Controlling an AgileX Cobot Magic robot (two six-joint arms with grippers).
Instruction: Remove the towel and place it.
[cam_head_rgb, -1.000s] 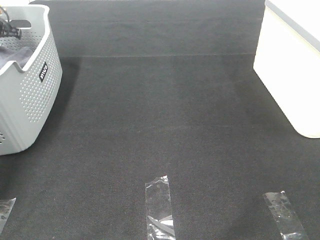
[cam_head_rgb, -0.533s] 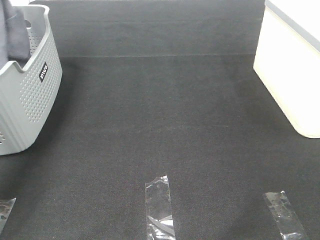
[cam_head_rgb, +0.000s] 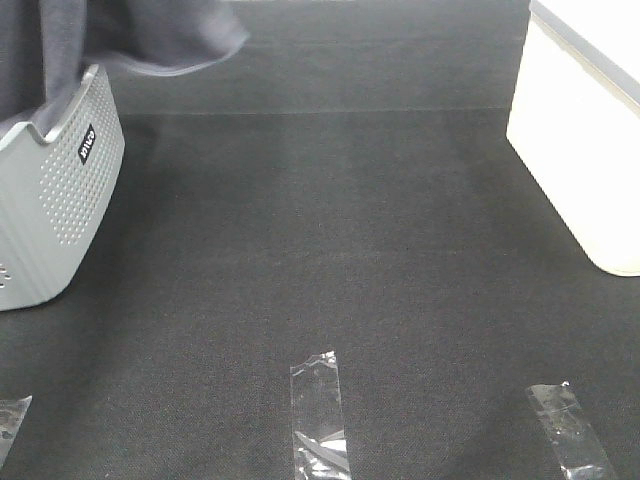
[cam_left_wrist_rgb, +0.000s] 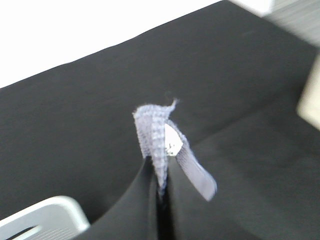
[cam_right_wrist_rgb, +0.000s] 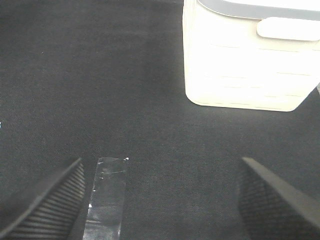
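The greyish-lavender towel (cam_head_rgb: 130, 35) hangs in the air at the far left, above the grey perforated basket (cam_head_rgb: 55, 190). It is blurred by motion, and its lower edge reaches out to the right past the basket's rim. The left gripper itself is outside the exterior high view. In the left wrist view my left gripper (cam_left_wrist_rgb: 159, 167) is shut on a hemmed corner of the towel (cam_left_wrist_rgb: 152, 135), which carries a small white tag. The basket rim (cam_left_wrist_rgb: 45, 220) shows below it. My right gripper (cam_right_wrist_rgb: 160, 165) is open and empty, well above the dark mat.
A white lidded bin (cam_head_rgb: 580, 150) stands at the right edge and also shows in the right wrist view (cam_right_wrist_rgb: 250, 55). Strips of clear tape (cam_head_rgb: 320, 410) (cam_head_rgb: 570, 430) lie on the dark mat near the front. One strip (cam_right_wrist_rgb: 107, 200) lies under the right gripper.
The towel has come up out of the basket and now swings to the right above it. The right arm, the bin and the tape have not moved.
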